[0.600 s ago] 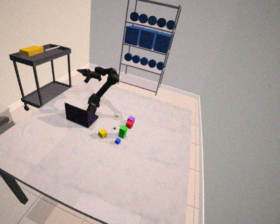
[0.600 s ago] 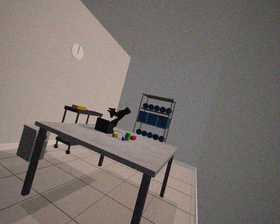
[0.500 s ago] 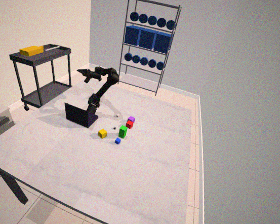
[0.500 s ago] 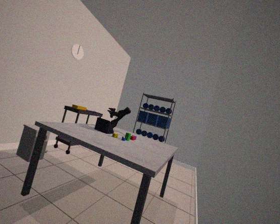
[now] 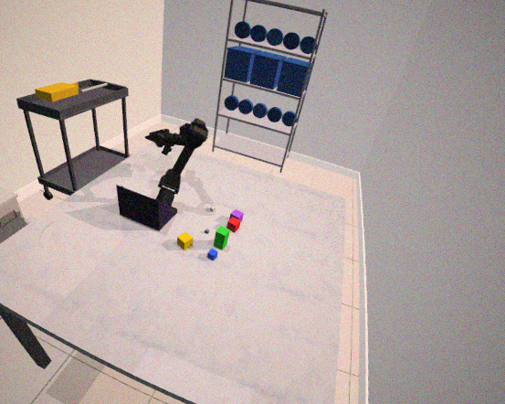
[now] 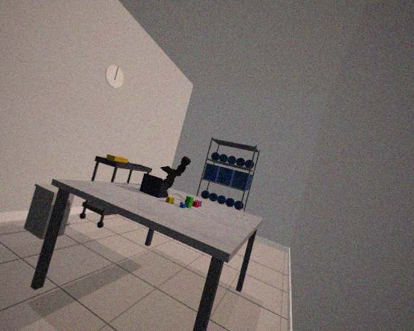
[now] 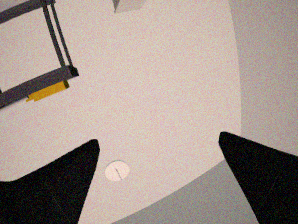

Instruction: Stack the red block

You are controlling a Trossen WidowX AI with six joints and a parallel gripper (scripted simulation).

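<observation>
Past the pale table (image 5: 267, 320) (image 6: 155, 210) in the top view, see a dark cart (image 5: 39, 108) (image 6: 139, 168) (image 7: 35, 88) at ten o'clock; next, the gripper (image 5: 149, 136) (image 6: 164, 168) (image 7: 160, 141), empty, fingers apart; then the green tower (image 5: 221, 238) (image 6: 189, 201); at its one o'clock, the red block (image 5: 233, 225) (image 6: 196, 204) on the tabletop, beside a purple block (image 5: 236, 215) (image 6: 200, 203).

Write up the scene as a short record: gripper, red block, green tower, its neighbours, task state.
gripper: open, nothing between the fingers, raised away from the blocks
red block: on the table, not on the tower
green tower: upright
purple block: close by the red block, partly behind it
blue block: near the tower's foot, smaller than the yellow block
yellow block: between the black panel's side and the tower
task state: red block not yet stacked
</observation>
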